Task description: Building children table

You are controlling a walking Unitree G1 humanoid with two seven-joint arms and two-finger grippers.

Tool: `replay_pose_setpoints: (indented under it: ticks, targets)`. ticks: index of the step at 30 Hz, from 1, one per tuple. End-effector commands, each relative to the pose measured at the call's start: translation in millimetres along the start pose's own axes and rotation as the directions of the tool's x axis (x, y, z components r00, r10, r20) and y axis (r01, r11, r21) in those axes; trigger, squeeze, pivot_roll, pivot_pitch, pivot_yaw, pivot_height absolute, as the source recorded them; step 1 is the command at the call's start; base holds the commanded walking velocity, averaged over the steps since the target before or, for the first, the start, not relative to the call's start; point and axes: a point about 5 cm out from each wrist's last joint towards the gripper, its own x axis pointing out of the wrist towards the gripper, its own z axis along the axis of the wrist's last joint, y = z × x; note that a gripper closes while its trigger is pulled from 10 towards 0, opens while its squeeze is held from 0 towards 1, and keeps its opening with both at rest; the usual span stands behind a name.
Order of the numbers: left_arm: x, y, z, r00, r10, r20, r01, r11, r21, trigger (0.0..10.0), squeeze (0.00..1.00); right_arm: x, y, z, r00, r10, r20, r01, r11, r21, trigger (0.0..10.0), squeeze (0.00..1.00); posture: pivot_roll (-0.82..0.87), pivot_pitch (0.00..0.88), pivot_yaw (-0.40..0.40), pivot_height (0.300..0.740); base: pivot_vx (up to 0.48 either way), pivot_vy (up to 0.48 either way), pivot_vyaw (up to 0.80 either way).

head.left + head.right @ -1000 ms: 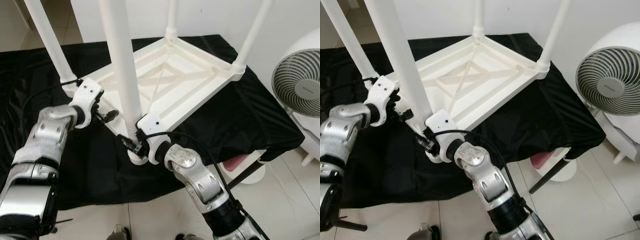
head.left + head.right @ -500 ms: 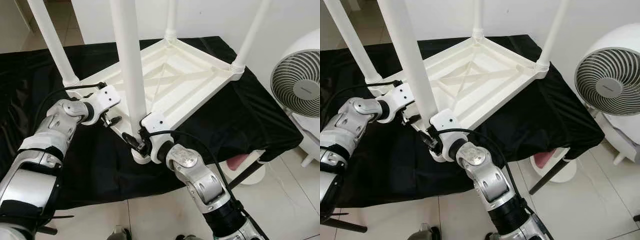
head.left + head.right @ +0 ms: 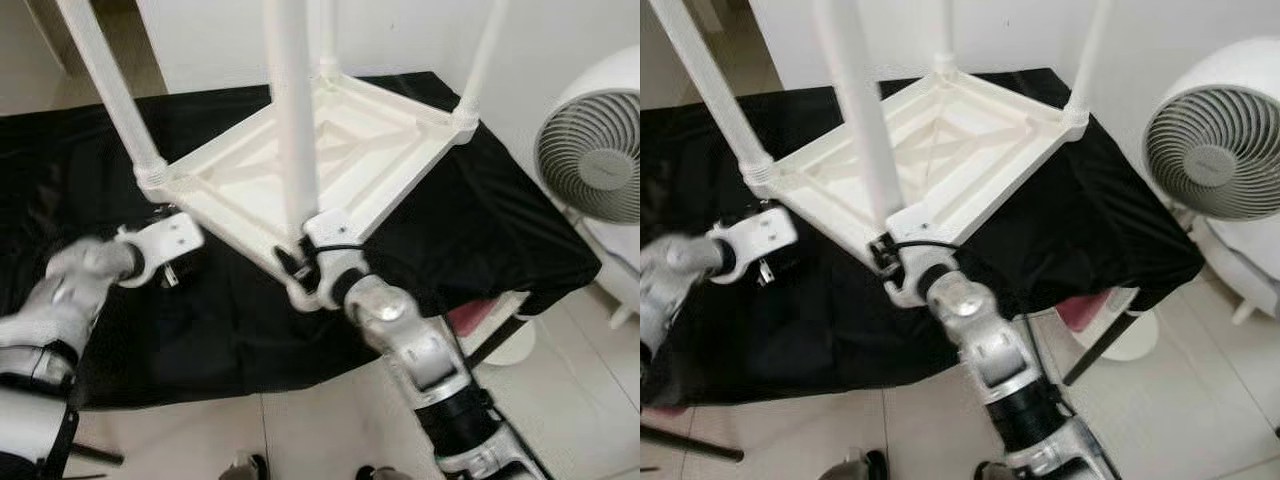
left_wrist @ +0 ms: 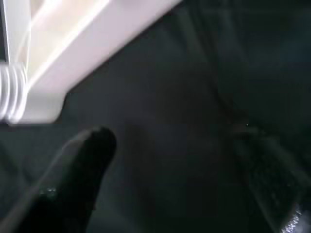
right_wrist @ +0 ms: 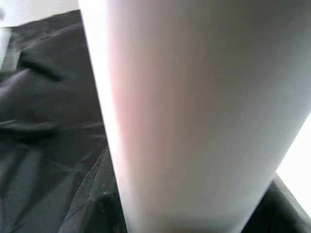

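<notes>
Near leg: While the white tabletop (image 3: 330,150) lies upside down on the black cloth (image 3: 480,230) across the middle of the frame, my right gripper (image 3: 290,264) sits at the base of the nearest leg (image 3: 290,120), lower centre; the wrist view shows that leg pressed right up against the camera, so I judge the fingers to be clamped on it.
Left gripper: it hangs over the cloth at the left edge of the frame (image 3: 168,272), just beside the left corner of the tabletop, touching nothing; in its wrist view the two black fingers (image 4: 73,179) stand apart.
Other legs: a second leg (image 3: 110,90) rises at upper left, and two more stand at the far corners near the top.
Risk, leg: if I twist or pull off-axis, the near leg could cross-thread or pop out of its corner socket.
Risk, table: the near corner points toward the cloth's front edge, so a hard push may slide the whole piece off.
Risk, fan: the white fan (image 3: 590,160) at the right edge is near the far corner and a swinging leg could hit it.
Containers: I see none; the ribbed hollow underside holds nothing.
</notes>
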Motion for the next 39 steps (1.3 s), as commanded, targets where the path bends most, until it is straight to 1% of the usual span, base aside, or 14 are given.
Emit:
replay_pose_setpoints:
  ticks: [1, 7, 8, 11, 12, 13, 14, 16, 17, 19, 22, 28, 34, 39]
  targets:
    - [2.1, -21.4, -9.6, 0.975, -0.219, -0.030, 0.218, 0.975, -0.031, 10.0, 0.00, -6.9, -42.8, -7.2, 0.968, -0.249, -0.039, 0.244, 0.965, -0.094, 0.0, 0.00, -0.06, 0.167, 0.041, 0.740, 0.000, 0.000, 0.00]
    - [7.1, -8.8, 4.7, 0.995, -0.077, 0.057, 0.083, 0.991, -0.102, 10.0, 0.00, -8.4, -40.6, -7.7, 0.967, -0.253, -0.038, 0.248, 0.964, -0.098, 0.0, 0.00, -0.06, 0.172, 0.043, 0.740, 0.000, 0.000, 0.00]
    - [5.0, 15.5, 20.5, 0.988, 0.076, 0.133, -0.044, 0.973, -0.227, 10.0, 0.00, -10.2, -37.9, -7.0, 0.972, -0.235, -0.026, 0.231, 0.968, -0.092, 0.0, 0.00, -0.06, 0.179, 0.048, 0.740, 0.000, 0.000, 0.00]
    - [1.0, 33.2, 33.1, 0.964, 0.188, 0.189, -0.116, 0.933, -0.340, 10.0, 0.00, -11.4, -35.0, -5.4, 0.977, -0.213, -0.008, 0.211, 0.974, -0.087, 0.0, 0.00, -0.06, 0.179, 0.048, 0.740, 0.000, 0.000, 0.00]
    - [-5.6, 53.3, 49.0, 0.910, 0.332, 0.249, -0.187, 0.863, -0.469, 10.0, 0.00, -11.7, -27.5, 2.2, 0.986, -0.162, 0.044, 0.164, 0.984, -0.070, 4.2, 0.00, -0.07, 0.180, 0.049, 0.740, 0.000, 0.000, 0.00]
    - [-15.3, 71.7, 66.1, 0.832, 0.458, 0.314, -0.226, 0.796, -0.562, 10.0, 0.00, -11.6, -21.8, 10.3, 0.985, -0.140, 0.097, 0.143, 0.990, -0.021, 10.0, 0.00, -0.07, 0.179, 0.049, 0.740, 0.000, 0.000, 0.00]
    - [-15.3, 71.7, 66.1, 0.832, 0.458, 0.314, -0.226, 0.796, -0.562, 10.0, 0.00, -11.6, -21.8, 10.3, 0.985, -0.140, 0.097, 0.143, 0.990, -0.021, 10.0, 0.00, -0.07, 0.179, 0.049, 0.740, 0.000, 0.000, 0.00]
    - [-33.8, 95.9, 91.0, 0.699, 0.604, 0.384, -0.217, 0.690, -0.691, 10.0, 0.00, -12.6, -11.7, 24.1, 0.981, -0.074, 0.181, 0.071, 0.997, 0.022, 10.0, 0.00, -0.07, 0.180, 0.047, 0.740, 0.000, 0.000, 0.00]
    - [-33.8, 95.9, 91.0, 0.699, 0.604, 0.384, -0.217, 0.690, -0.691, 10.0, 0.00, -12.6, -11.7, 24.1, 0.981, -0.074, 0.181, 0.071, 0.997, 0.022, 10.0, 0.00, -0.07, 0.180, 0.047, 0.740, 0.000, 0.000, 0.00]
    - [-44.2, 104.2, 109.0, 0.627, 0.649, 0.431, -0.196, 0.666, -0.719, 10.0, 0.00, -10.6, -12.2, 27.4, 0.977, -0.089, 0.192, 0.081, 0.996, 0.048, 10.0, 0.00, -0.07, 0.181, 0.045, 0.740, 0.000, 0.000, 0.00]
    - [-49.4, 106.1, 130.4, 0.573, 0.678, 0.461, -0.201, 0.661, -0.723, 10.0, 0.00, -5.9, -15.9, 31.4, 0.974, -0.114, 0.197, 0.102, 0.992, 0.068, 10.0, 0.00, -0.06, 0.185, 0.046, 0.740, 0.000, 0.000, 0.00]
    - [-42.5, 93.4, 142.8, 0.603, 0.613, 0.509, -0.182, 0.728, -0.661, 10.0, 0.00, -3.9, -15.0, 35.9, 0.970, -0.107, 0.216, 0.095, 0.993, 0.064, 10.0, 0.00, -0.06, 0.187, 0.048, 0.740, 0.000, 0.000, 0.00]
    - [-39.5, 89.7, 130.5, 0.622, 0.637, 0.454, -0.193, 0.687, -0.700, 10.0, 0.00, -7.8, -12.0, 34.2, 0.973, -0.065, 0.220, 0.055, 0.997, 0.051, 10.0, 0.00, -0.06, 0.186, 0.049, 0.740, 0.000, 0.000, 0.00]
    - [-39.3, 83.5, 122.0, 0.650, 0.620, 0.439, -0.239, 0.715, -0.657, 10.0, 0.00, -10.9, -13.0, 32.4, 0.975, -0.049, 0.219, 0.040, 0.998, 0.043, 10.0, 0.00, -0.06, 0.183, 0.049, 0.740, 0.000, 0.000, 0.00]
